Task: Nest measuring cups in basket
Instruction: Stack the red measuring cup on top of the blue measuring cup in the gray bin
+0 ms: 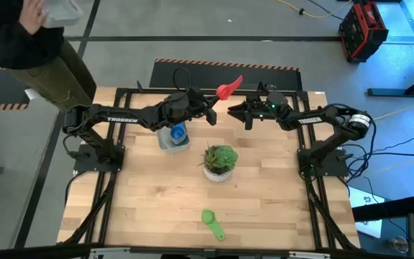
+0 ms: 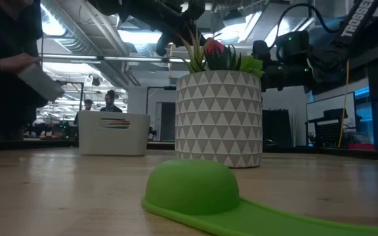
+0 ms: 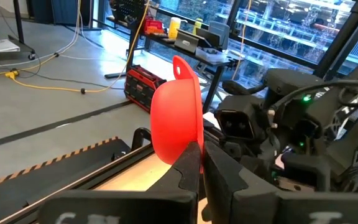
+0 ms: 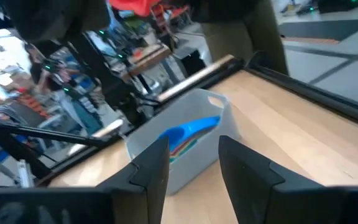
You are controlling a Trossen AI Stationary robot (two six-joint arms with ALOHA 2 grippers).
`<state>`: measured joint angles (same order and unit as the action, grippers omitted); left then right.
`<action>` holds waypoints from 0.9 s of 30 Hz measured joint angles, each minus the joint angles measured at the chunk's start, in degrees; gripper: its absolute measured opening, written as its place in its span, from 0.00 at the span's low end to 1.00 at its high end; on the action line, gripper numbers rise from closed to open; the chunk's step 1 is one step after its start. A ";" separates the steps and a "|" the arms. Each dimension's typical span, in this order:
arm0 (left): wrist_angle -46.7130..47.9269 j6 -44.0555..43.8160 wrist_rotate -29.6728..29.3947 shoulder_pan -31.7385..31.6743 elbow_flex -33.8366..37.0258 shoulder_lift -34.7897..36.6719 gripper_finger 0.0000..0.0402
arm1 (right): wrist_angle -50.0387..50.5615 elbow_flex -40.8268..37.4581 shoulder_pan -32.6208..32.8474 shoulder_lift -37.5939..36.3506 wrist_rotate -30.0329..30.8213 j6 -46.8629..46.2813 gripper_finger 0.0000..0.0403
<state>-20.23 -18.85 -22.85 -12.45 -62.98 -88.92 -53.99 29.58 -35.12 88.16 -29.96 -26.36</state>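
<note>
Between the pinching fingers of the left tool (image 1: 213, 109), the red cup (image 1: 228, 88) hangs above the surface. Right tool (image 1: 237, 111), spread, faces it. Basket (image 1: 165, 143) holds blue cup (image 1: 177, 132); green cup (image 1: 211, 222) remains outside.

Even overhead light falls on my pale wooden worktop (image 1: 264, 194) in the high view, with soft, short shadows. In the low view, bright ceiling strips glare at upper left, and the green plastic measuring cup (image 2: 192, 187) at lower centre is blurred. My right wrist view is smeared throughout.
</note>
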 joint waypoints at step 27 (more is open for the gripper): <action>-0.02 -0.11 0.81 0.15 0.00 0.02 0.01 | -18.50 3.06 -11.54 1.40 -13.65 -1.86 0.36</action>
<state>-20.25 -18.96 -22.04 -12.29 -62.98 -88.90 -72.49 32.64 -46.67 89.56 -43.62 -28.22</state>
